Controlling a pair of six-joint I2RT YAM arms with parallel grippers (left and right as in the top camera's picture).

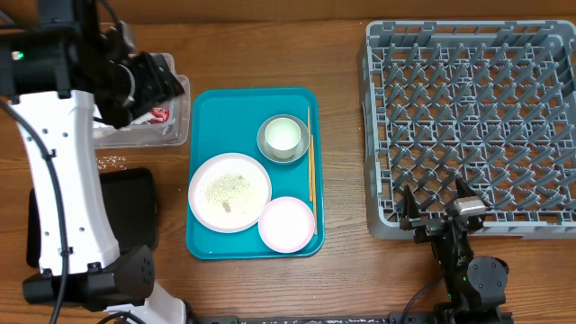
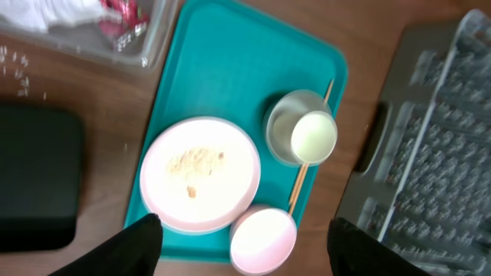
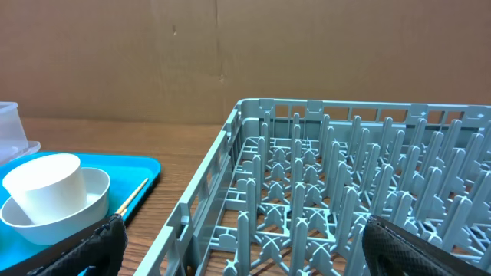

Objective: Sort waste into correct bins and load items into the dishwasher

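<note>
The large plate (image 1: 229, 191) with rice-like crumbs, the small bowl (image 1: 286, 223), a bowl (image 1: 268, 148) holding the white cup (image 1: 283, 135), and the chopsticks (image 1: 310, 157) lie on the teal tray (image 1: 216, 112). The clear tub (image 1: 175, 135) holds the red wrapper (image 1: 160, 114) and the white napkin (image 2: 54, 15). My left gripper (image 1: 155, 79) hovers above the tub, open and empty (image 2: 245, 221). My right gripper (image 1: 436, 205) is open and empty (image 3: 242, 226) at the front edge of the grey dish rack (image 1: 472, 117).
The black tray (image 1: 126, 202) lies at the front left, partly under my left arm. Loose crumbs (image 1: 112, 162) lie on the wood between the tub and the black tray. The rack fills the right side.
</note>
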